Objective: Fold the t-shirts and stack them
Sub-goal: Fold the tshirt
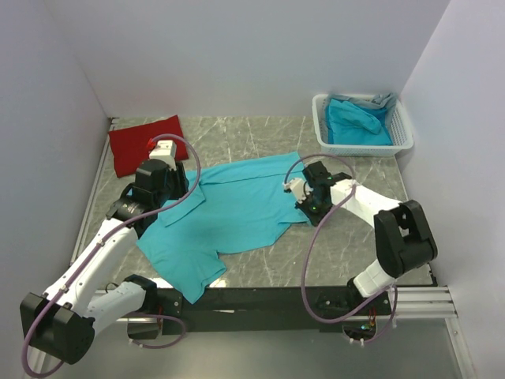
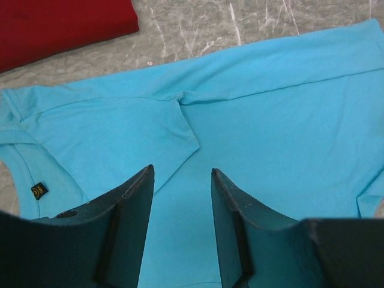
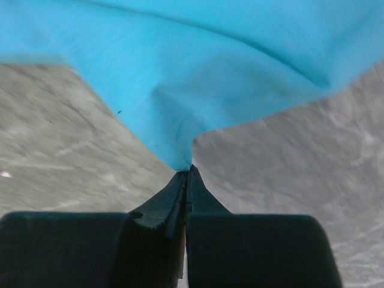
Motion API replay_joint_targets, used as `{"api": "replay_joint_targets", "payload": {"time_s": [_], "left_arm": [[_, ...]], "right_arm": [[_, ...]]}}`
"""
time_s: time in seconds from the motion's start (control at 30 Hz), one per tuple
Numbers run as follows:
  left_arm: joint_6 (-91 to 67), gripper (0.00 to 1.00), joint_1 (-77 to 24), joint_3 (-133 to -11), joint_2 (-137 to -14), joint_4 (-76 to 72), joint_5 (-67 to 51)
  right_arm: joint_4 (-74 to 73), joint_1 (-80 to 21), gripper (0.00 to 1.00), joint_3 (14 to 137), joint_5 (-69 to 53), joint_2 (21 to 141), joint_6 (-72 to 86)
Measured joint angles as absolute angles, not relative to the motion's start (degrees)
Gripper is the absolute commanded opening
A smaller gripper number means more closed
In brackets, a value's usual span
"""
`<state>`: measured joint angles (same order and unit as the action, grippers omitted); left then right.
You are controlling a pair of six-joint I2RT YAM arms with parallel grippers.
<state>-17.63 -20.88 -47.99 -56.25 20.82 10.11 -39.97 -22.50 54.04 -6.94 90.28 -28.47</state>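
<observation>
The turquoise short-sleeved cloth t-shirt [image 1: 229, 209] lies spread on the grey marbled table [image 1: 339, 245]; it looks light and limp, so corners probably grip best. The right gripper [image 3: 187, 173] pinches one corner of it; the left gripper [image 2: 180, 177] hovers parted and empty above it.

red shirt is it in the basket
No, the red shirt lies folded at the far left, apart from the basket at the far right.

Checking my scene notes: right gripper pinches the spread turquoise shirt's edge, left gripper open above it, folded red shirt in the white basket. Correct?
One slip: the folded red shirt lies on the table at its far left, not in the white basket, as the top external view shows. The right gripper does pinch the spread turquoise shirt; the left gripper is open above it.
</observation>
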Motion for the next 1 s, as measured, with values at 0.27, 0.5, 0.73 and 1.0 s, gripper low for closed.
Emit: {"api": "replay_joint_targets", "payload": {"time_s": [0.27,0.5,0.73,1.0], "left_arm": [[-17.6,0.49,-20.9,-48.0,-56.2,20.8,9.9],[-17.6,0.49,-20.9,-48.0,-56.2,20.8,9.8],[-17.6,0.49,-20.9,-48.0,-56.6,20.8,9.5],[-17.6,0.49,-20.9,-48.0,-57.3,20.8,8.9]], "right_arm": [[-42.3,-15.8,0.43,51.9,-6.9,87.9,-33.7],[-44.3,-14.8,0.54,51.9,-10.0,84.3,-37.7],[-44.3,-15.2,0.54,51.3,-12.1,84.3,-39.7],[-43.0,-16.1,0.49,50.2,-12.1,89.7,-40.0]]}}
